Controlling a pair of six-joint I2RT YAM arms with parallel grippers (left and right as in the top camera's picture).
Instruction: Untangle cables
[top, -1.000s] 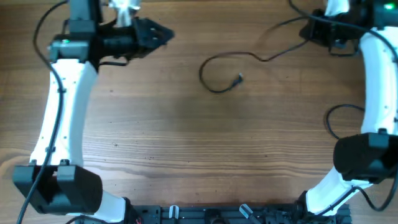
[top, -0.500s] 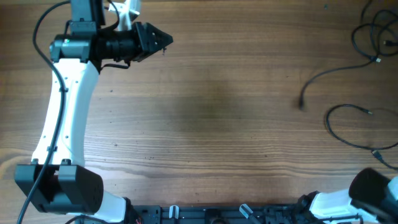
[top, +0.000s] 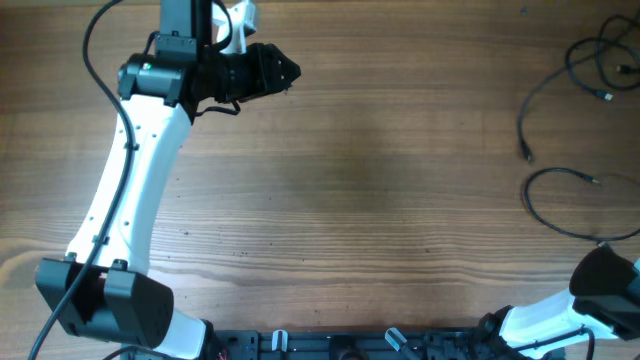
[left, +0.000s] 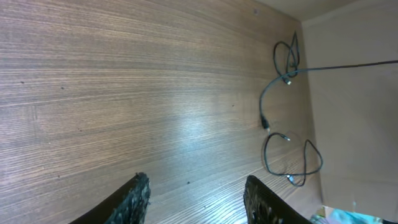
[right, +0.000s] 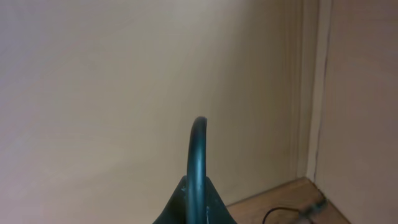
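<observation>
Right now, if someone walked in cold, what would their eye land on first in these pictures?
Probably the left arm, white and black, stretched from the near left corner to the far left of the wooden table, with the left gripper open over bare wood. Next, the thin black cables, lying in loose loops along the right edge, far from that arm.

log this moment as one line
left pincer open, empty | right pincer unclear, facing wall | cables lying at table's right edge
</observation>
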